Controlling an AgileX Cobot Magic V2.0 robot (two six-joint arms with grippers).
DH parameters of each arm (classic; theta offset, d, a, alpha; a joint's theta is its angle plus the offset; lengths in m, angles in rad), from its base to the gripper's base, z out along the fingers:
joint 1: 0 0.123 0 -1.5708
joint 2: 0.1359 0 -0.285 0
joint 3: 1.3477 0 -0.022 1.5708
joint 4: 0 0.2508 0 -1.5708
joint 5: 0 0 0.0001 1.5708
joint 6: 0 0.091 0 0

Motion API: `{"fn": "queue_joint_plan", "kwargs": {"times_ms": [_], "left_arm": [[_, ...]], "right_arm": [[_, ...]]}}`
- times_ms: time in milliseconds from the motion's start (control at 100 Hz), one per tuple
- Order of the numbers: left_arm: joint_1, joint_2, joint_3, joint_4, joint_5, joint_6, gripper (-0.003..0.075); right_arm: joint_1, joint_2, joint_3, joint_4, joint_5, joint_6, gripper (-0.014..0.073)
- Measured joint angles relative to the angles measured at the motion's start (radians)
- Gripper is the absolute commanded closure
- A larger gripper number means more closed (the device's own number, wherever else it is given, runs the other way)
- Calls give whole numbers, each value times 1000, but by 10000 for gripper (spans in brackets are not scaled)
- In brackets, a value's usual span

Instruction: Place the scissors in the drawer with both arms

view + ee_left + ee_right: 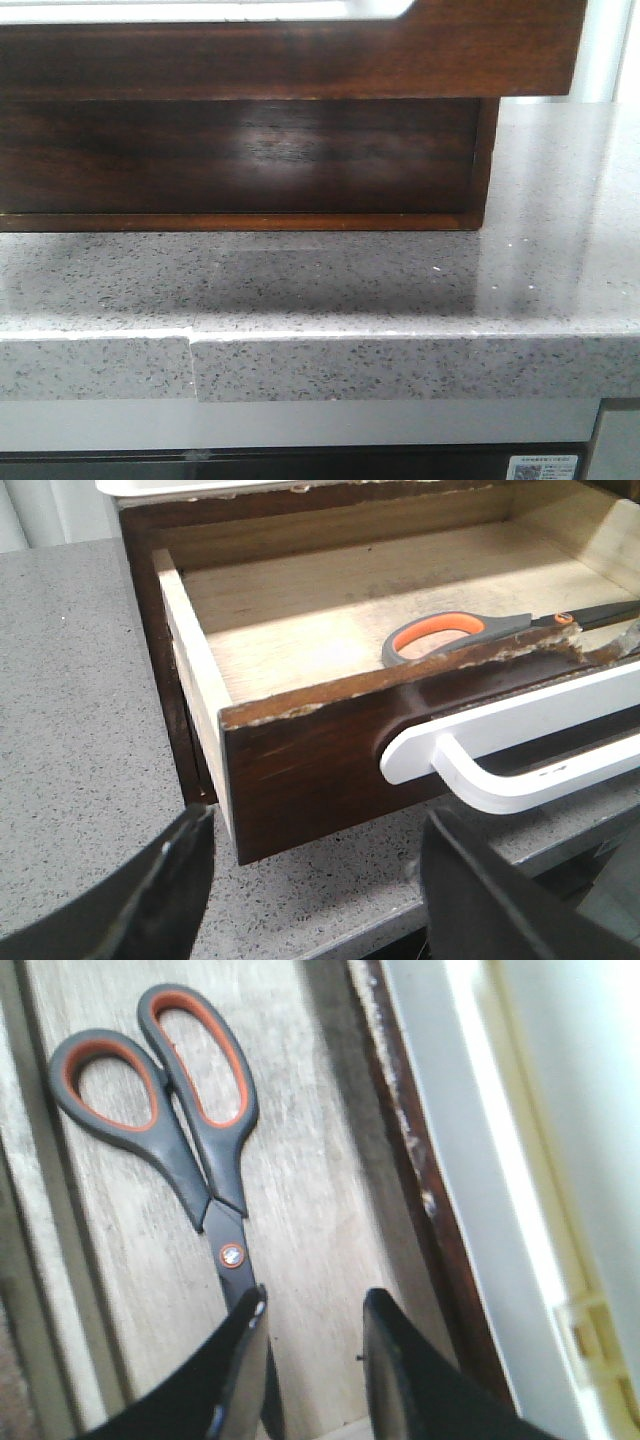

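The drawer [300, 765] is pulled out of its dark wooden cabinet, with a pale bare floor and a white handle [520, 750] on its front. The scissors [440, 638], with grey and orange handles, lie flat on the drawer floor. In the right wrist view the scissors [200, 1130] lie closed. My right gripper [316, 1305] is open and empty just above their blades, one finger over the blade. My left gripper [315, 830] is wide open and empty, over the counter at the drawer's front corner. Neither gripper shows in the front view.
The cabinet and drawer stand on a grey speckled counter [70, 680]. The front view shows dark wood [250, 150] and the counter's front edge [400, 365]. A white object [200, 485] sits on top of the cabinet. The drawer's front wall [410, 1160] runs beside my right gripper.
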Motion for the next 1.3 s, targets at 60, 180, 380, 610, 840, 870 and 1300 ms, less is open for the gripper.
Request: {"fn": "queue_joint_plan", "kwargs": {"times_ms": [60,180,380,610,840,870,1300], "left_arm": [[0,0,0,0,-1,0,301],[0,0,0,0,-3,0,301],[0,0,0,0,-7,0,302],[0,0,0,0,-7,0,302],[0,0,0,0,-7,0,302],[0,0,0,0,-7,0,302],[0,0,0,0,-7,0,657]], "right_arm": [[-4,-53,14,0,0,56,393],[-53,-179,100,3,-6,167,393],[-203,-422,369,1,-149,321,393],[-308,-709,764,1,-330,478,393],[-312,-947,1028,1,-471,501,398],[-314,-964,1042,1,-475,501,407],[-314,-1011,1066,1,-485,503,662]]}}
